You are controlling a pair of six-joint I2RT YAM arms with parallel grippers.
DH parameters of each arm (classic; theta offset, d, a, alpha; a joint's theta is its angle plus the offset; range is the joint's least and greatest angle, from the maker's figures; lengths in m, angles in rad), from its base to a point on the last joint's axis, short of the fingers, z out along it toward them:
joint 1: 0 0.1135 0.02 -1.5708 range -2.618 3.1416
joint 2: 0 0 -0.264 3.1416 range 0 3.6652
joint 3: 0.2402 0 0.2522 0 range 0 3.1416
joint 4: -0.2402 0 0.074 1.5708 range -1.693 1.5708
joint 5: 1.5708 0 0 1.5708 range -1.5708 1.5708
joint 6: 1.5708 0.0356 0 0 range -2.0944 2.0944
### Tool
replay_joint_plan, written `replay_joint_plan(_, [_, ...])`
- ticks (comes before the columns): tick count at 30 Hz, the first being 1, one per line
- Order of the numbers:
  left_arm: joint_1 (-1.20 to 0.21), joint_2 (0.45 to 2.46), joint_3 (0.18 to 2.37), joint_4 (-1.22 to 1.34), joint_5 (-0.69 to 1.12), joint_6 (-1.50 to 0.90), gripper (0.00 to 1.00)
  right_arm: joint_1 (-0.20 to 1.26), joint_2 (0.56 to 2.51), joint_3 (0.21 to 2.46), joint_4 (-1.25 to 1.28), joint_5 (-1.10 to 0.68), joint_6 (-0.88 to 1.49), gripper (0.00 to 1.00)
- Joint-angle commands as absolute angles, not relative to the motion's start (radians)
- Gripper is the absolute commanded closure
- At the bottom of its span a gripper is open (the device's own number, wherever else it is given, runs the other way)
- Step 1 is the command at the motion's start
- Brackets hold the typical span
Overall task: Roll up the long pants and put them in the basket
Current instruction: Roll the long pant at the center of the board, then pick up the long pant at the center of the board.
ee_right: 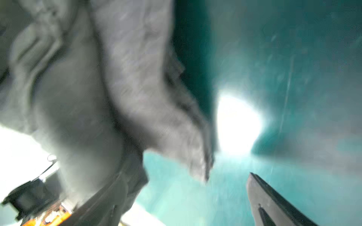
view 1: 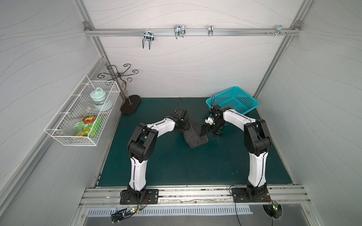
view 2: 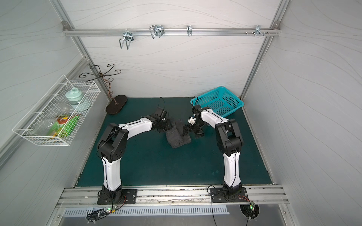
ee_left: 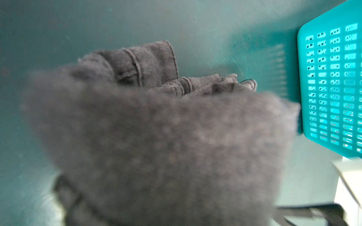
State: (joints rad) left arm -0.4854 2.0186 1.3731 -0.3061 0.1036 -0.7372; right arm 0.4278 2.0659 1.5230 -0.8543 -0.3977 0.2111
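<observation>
Charcoal-grey long pants point(view 1: 195, 137); dark teal mat point(view 1: 176, 166); turquoise basket point(view 1: 240, 104), perforated grid pattern.

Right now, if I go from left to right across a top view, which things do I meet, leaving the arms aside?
white wire basket → scrolled metal stand → long pants → teal plastic basket

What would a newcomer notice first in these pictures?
First, the long pants, a dark grey bundle in the middle of the green mat, where the left arm and right arm meet. Next, the teal basket at the mat's far right corner, and the white wire basket on the left wall.
</observation>
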Motion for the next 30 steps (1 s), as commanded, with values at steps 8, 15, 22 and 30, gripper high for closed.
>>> replay_joint_plan(8, [-0.468, 2.097, 1.309, -0.64, -0.025, -0.616, 1.0, 0.433, 2.18, 1.453, -0.48, -0.549, 0.298, 0.01])
replay_joint_plan(15, [-0.468, 2.111, 1.329, -0.659, -0.022, -0.603, 1.0, 0.419, 2.233, 1.455, -0.433, -0.706, 0.271, 0.01])
replay_joint_plan(22, [-0.467, 2.146, 1.391, -0.703, -0.039, -0.588, 1.0, 0.4, 2.275, 1.435, -0.421, -0.893, 0.212, 0.01])
replay_joint_plan(30, [-0.468, 2.211, 1.486, -0.748, -0.046, -0.592, 1.0, 0.417, 2.264, 1.426, -0.427, -0.937, 0.201, 0.01])
